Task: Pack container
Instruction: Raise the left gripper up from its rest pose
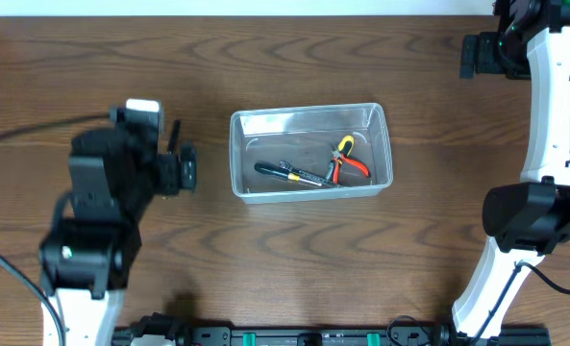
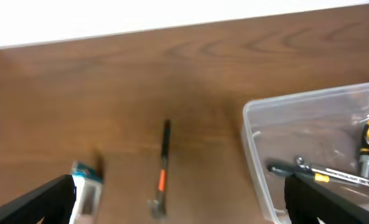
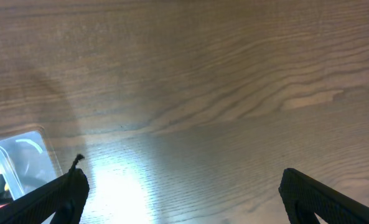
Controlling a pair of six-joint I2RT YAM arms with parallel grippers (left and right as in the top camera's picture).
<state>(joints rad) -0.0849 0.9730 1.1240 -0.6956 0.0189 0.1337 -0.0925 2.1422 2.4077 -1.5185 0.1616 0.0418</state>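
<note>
Left end effector (image 2: pixel 179 182), spread, above slim tool (image 2: pixel 162 167), possibly a hammer; off-centre pinch could skid it away from container (image 2: pixel 250 134).

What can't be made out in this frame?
1. Overhead: the left arm largely hides the slim tool and small box.
2. Left wrist: the box is blurred and cut off by the bottom edge; the container runs off the right edge.
3. Right wrist: only a container corner shows.
</note>
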